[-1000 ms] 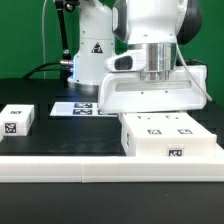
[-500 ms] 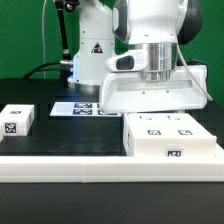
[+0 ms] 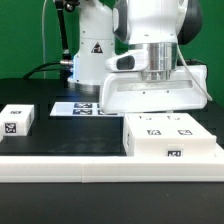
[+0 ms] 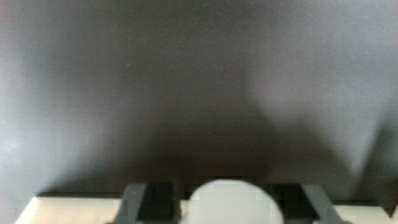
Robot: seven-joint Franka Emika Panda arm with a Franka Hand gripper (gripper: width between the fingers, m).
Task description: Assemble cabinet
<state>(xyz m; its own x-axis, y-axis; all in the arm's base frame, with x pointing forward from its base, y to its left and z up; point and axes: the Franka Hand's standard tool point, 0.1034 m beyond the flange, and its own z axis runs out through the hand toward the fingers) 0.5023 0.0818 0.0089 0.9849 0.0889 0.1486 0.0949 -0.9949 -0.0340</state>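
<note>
The white cabinet body [image 3: 170, 136], a low box with tags on its top and front, lies on the black table at the exterior view's right. My gripper's wide white hand [image 3: 152, 94] hangs just behind and above it, and the box hides the fingertips. In the wrist view two dark fingers [image 4: 153, 205] stand close on either side of a blurred, rounded white cabinet part [image 4: 222, 203] that fills the gap between them. A small white tagged cabinet piece [image 3: 17, 120] lies at the exterior view's left.
The marker board [image 3: 80, 108] lies flat behind, near the robot base [image 3: 90, 55]. A long low white border rail [image 3: 100, 168] runs along the table's front. The wrist view otherwise shows a dark blurred surface and pale strips along the bottom.
</note>
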